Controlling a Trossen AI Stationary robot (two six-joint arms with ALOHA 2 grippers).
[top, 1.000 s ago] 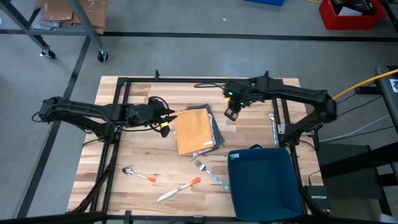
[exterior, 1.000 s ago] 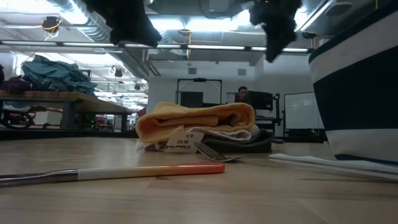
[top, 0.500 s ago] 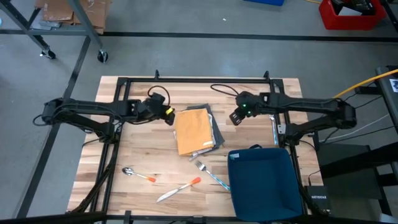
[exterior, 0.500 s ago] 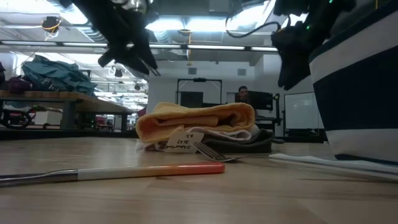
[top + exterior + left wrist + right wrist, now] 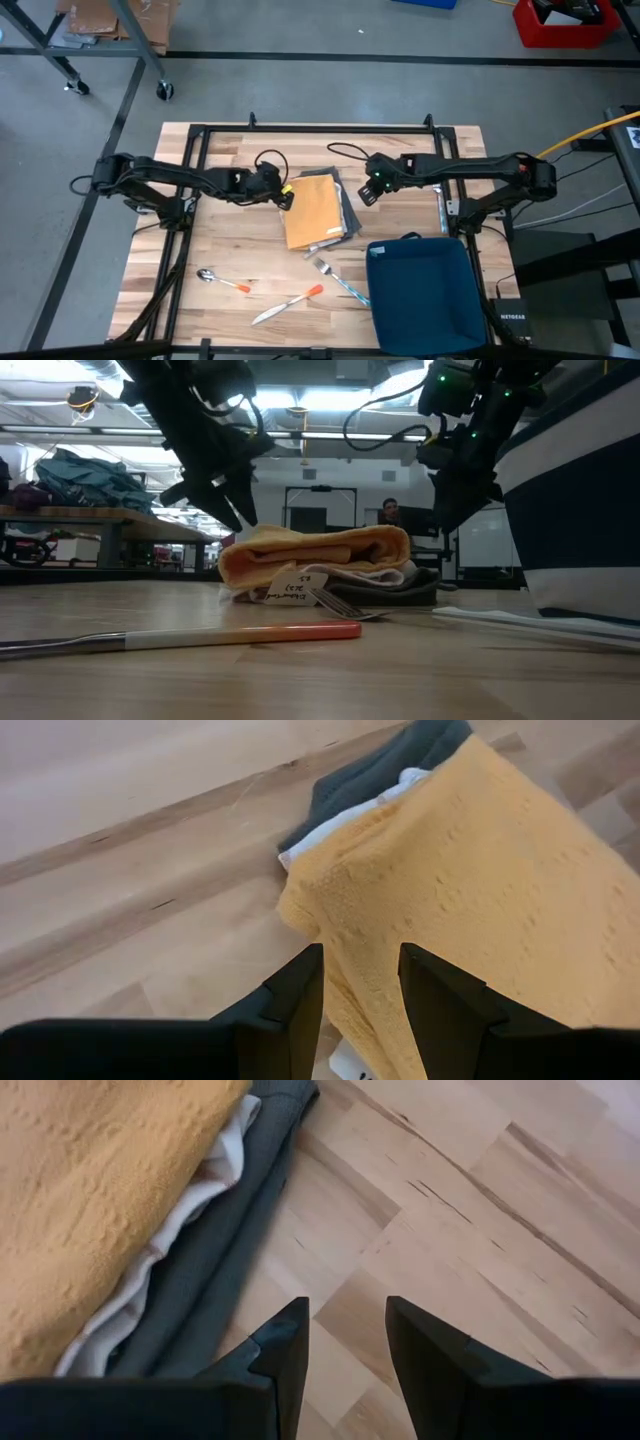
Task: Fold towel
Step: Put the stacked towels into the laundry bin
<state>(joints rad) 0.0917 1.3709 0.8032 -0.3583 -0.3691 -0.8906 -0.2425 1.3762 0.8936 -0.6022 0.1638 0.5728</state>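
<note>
Looking straight down first: a wooden table (image 5: 230, 260) fills the middle of the frame. A yellow towel (image 5: 312, 210) lies folded at the centre, on top of a white and a dark grey cloth (image 5: 347, 208). The left gripper (image 5: 283, 195) sits just beside the towel's upper left corner, and the right gripper (image 5: 369, 190) hovers near the pile's upper right edge. A blue bag (image 5: 425, 290) takes the lower right; a spoon (image 5: 220, 280), a knife (image 5: 287, 305) and a fork (image 5: 338, 280) lie along the lower middle.

From table height, the towel (image 5: 315, 550) is a low mound at centre, with both arms reaching down on either side of it. An orange-handled utensil (image 5: 180, 638) crosses the lower left foreground.

At the left wrist, two dark fingers (image 5: 295, 995) stand spread apart, straddling the towel's near corner (image 5: 300, 910) with nothing held.

At the right wrist, the fingers (image 5: 285, 1345) are likewise parted and empty, over bare wood beside the grey cloth (image 5: 230, 1250).

This looks like the approach before a grasp. Next, each gripper would likely need to drop lower and close on the yellow layer alone.
</note>
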